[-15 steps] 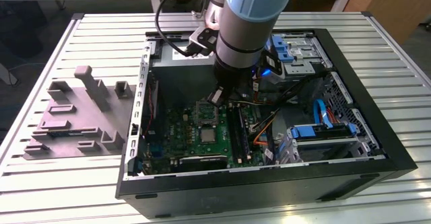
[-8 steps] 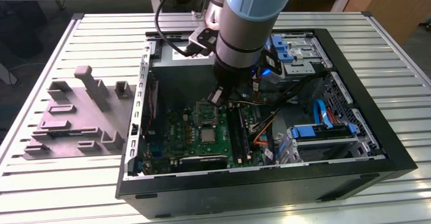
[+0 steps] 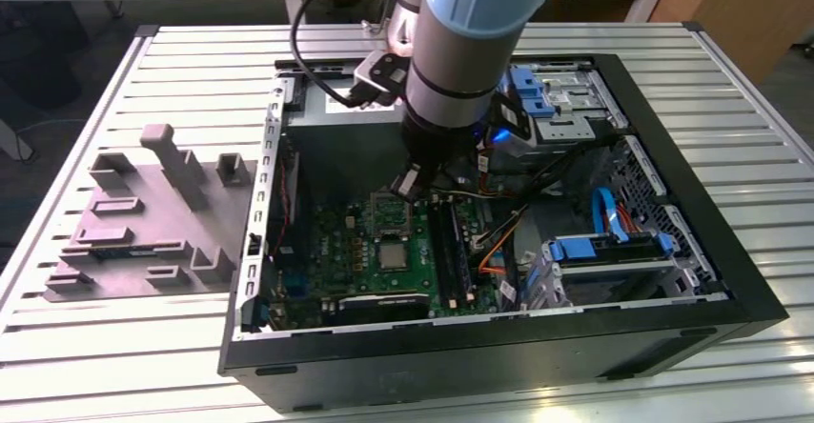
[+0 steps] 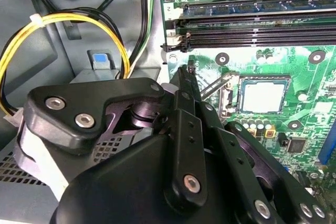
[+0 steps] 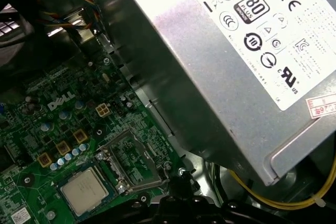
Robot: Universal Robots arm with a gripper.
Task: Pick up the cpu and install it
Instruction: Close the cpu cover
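**Item: gripper [image 4: 188, 73].** Jaws drawn together to one narrow tip, with nothing seen between them. It holds no part.

**Position:** low inside the open computer case [image 3: 712, 280], over the green circuit board [image 4: 262, 59]. The tip is just beside the thin wire lever [image 4: 215, 85] at the socket's corner. Whether it touches the lever cannot be told.

**Item: cpu [image 4: 264, 96].** It lies flat, silver face up, square within its socket [image 4: 262, 78] and apart from the tip.

**Item: retention frame [image 5: 131, 158].** It is hinged up beside the chip and not closed over it.

**Neighbours:** memory slots [image 4: 252, 24] on one side, and the large grey power supply box [image 5: 236, 61] with yellow cables [image 4: 63, 22] on the other.

**Handling note (judgement):** the chip appears seated, so the work now looks to be at the latch. The closed tip is best kept on the metal lever or frame, clear of the chip's face and the small capacitors nearby. Any push is best slow, along the hinge's own swing.
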